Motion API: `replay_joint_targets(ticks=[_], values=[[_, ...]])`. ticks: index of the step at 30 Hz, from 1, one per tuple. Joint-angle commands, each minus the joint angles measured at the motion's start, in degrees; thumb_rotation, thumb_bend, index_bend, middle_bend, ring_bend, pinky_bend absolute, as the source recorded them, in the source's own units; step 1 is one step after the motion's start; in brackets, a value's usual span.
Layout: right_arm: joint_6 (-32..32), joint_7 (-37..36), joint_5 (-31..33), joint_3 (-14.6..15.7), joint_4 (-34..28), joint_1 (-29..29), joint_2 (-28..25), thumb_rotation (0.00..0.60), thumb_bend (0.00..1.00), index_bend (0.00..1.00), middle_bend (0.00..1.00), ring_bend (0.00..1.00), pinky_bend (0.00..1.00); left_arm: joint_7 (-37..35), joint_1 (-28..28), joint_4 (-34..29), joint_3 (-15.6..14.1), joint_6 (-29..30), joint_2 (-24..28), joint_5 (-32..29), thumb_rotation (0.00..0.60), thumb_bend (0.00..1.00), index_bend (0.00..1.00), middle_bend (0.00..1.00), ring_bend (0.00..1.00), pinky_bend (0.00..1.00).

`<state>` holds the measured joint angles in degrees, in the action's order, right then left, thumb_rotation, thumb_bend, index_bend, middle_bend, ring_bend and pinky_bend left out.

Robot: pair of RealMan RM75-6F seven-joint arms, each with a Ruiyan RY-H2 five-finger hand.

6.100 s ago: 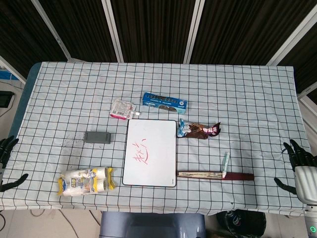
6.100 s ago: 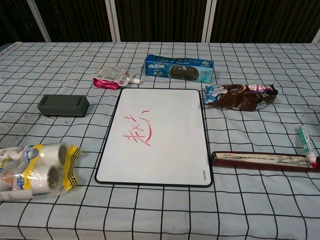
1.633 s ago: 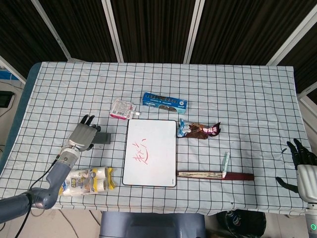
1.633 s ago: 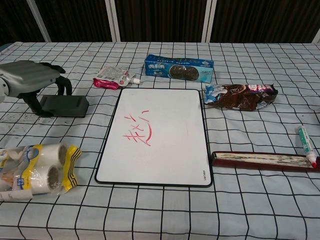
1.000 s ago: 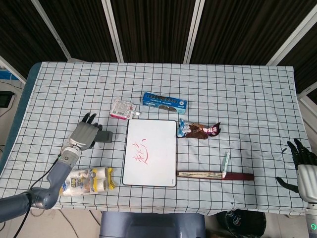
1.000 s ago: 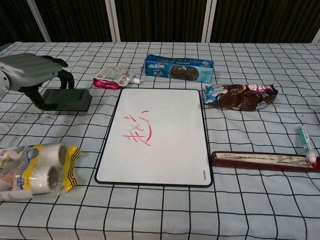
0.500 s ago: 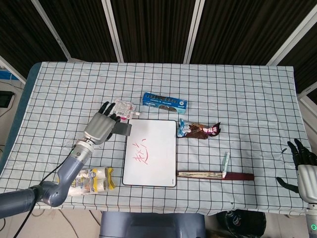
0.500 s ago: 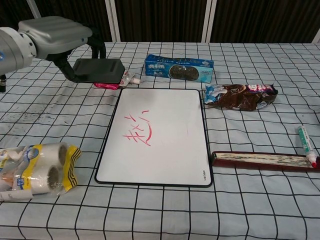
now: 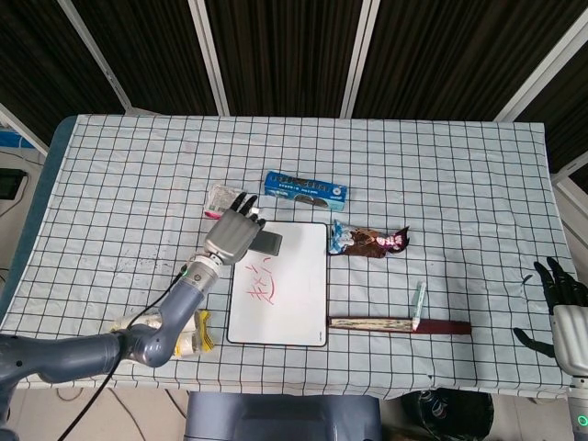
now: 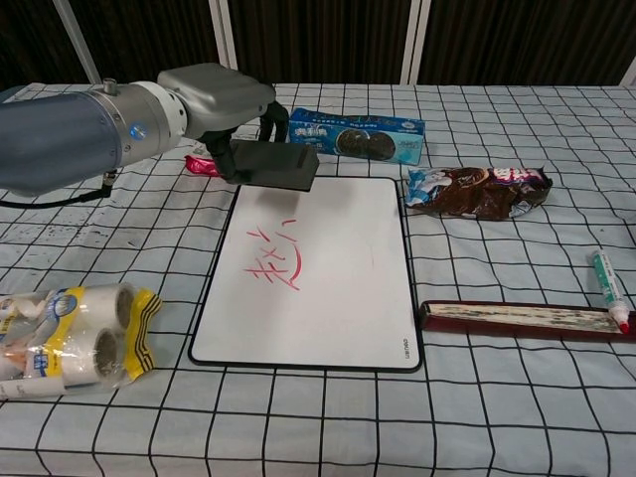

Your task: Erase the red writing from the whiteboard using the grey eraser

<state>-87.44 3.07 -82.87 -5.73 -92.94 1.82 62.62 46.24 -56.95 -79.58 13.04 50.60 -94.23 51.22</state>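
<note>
In the head view, the left hand [image 9: 235,232] reaches in from the lower left over the checked tabletop [image 9: 441,165] and grips the grey eraser [image 9: 265,243], which juts out to the right of the fingers [image 9: 246,206] above the top left corner of the whiteboard [image 9: 292,294]. The red writing [image 9: 264,288] sits on the board below the fingers, apart from the eraser. A pink-and-white pouch [image 9: 219,195] lies just beyond the fingertips, partly covered by them, and a blue biscuit box [image 9: 306,188] lies up and to the right of them. Further right of the fingers, beside the board's upper right corner, is a dark snack wrapper [image 9: 369,242]. A marker [image 9: 418,304] and a long dark red case [image 9: 401,325] lie off the board's lower right. The right hand [image 9: 560,299] shows at the far right edge, holding nothing, its fingers spread apart.

In the chest view, the left hand [image 10: 224,99] holds the grey eraser [image 10: 276,164] clamped from above, the eraser level and raised over the whiteboard's [image 10: 338,288] top left corner. The red writing [image 10: 275,256] lies below the fingers, nearer the camera and not touched by the eraser. The blue biscuit box [image 10: 358,136] lies just right of the fingers. A clear bag of white rolls [image 10: 72,336] lies well below them at the left edge of the tabletop [image 10: 517,417].
</note>
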Motion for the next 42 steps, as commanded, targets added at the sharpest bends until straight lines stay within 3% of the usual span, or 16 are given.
replay_joint_targets(ticks=[1, 15, 24, 42], values=[[-0.01, -0.08, 0.01, 0.01, 0.00, -0.03, -0.01, 0.600, 0.08, 0.00, 0.02, 0.14, 0.19, -0.55, -0.93, 1.74, -0.48, -0.52, -1.58, 0.04, 0.600, 0.36, 0.40, 0.42, 0.00, 0.06], [-0.14, -0.10, -0.38, 0.19, -0.02, -0.10, -0.04, 0.600, 0.08, 0.00, 0.02, 0.14, 0.19, -1.85, -1.85, 7.31, -3.42, -0.95, -6.05, 0.67, 0.600, 0.36, 0.39, 0.42, 0.00, 0.06], [-0.29, -0.26, -0.41, 0.11, -0.02, -0.13, -0.14, 0.600, 0.08, 0.00, 0.02, 0.14, 0.19, -2.40, -1.65, 5.98, -5.10, -0.77, -6.47, 2.36, 0.600, 0.36, 0.39, 0.42, 0.00, 0.06], [-0.73, -0.31, -0.74, 0.02, 0.00, -0.18, -0.06, 0.600, 0.08, 0.00, 0.02, 0.14, 0.19, 3.00, 1.13, -9.16, -11.72, 2.00, -0.76, 1.20, 0.600, 0.35, 0.39, 0.42, 0.00, 0.06]])
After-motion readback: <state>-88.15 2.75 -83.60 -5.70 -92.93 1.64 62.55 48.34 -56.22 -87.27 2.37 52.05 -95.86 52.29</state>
